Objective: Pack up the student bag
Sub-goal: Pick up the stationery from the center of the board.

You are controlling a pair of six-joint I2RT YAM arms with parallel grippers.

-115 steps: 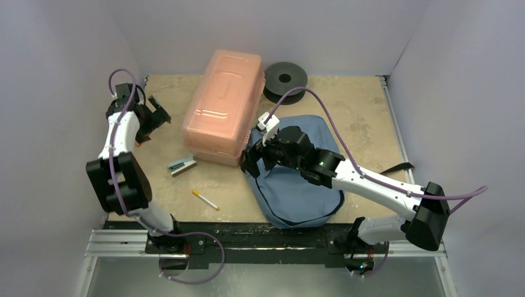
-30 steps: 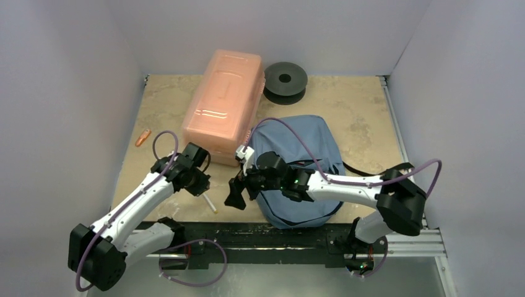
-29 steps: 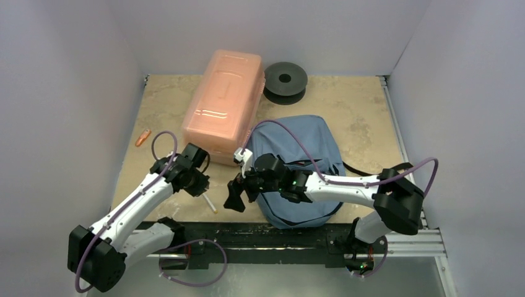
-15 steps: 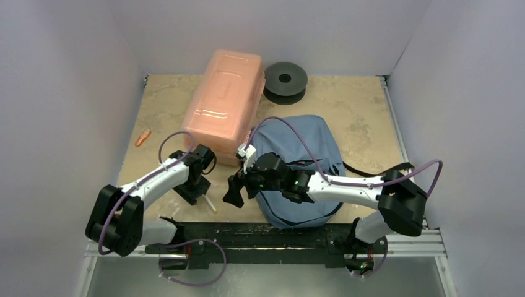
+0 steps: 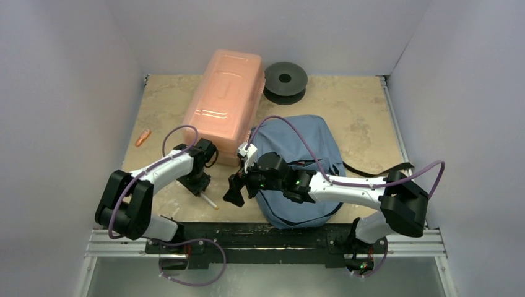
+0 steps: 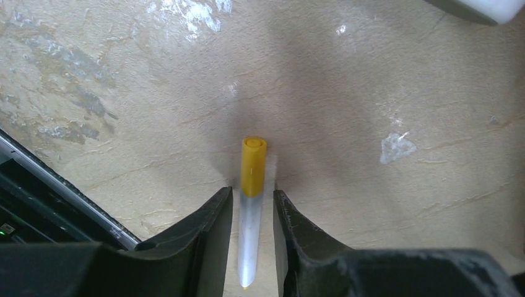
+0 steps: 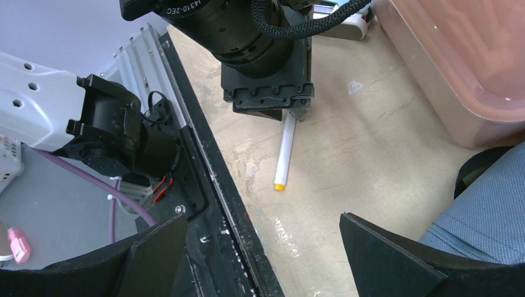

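Now, L tool (image 6: 252,197) barely open astride pen (image 6: 254,162), no grip yet; R tool (image 7: 263,221) wide, empty. Student bag (image 5: 297,145) sits near-right on tabletop (image 5: 359,105). Risk: off-centre pinch rolls pen away.

Soft blue-grey student bag (image 5: 297,209) lies flat at the table's (image 5: 359,111) near edge, beside the pink box (image 5: 223,102).

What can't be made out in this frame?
- Student bag opening: top view, right arm lies across the bag; right wrist view crops it.
- Orange item by the left wall: top view, too small to identify.
- Pen far end: top view, left gripper covers it.
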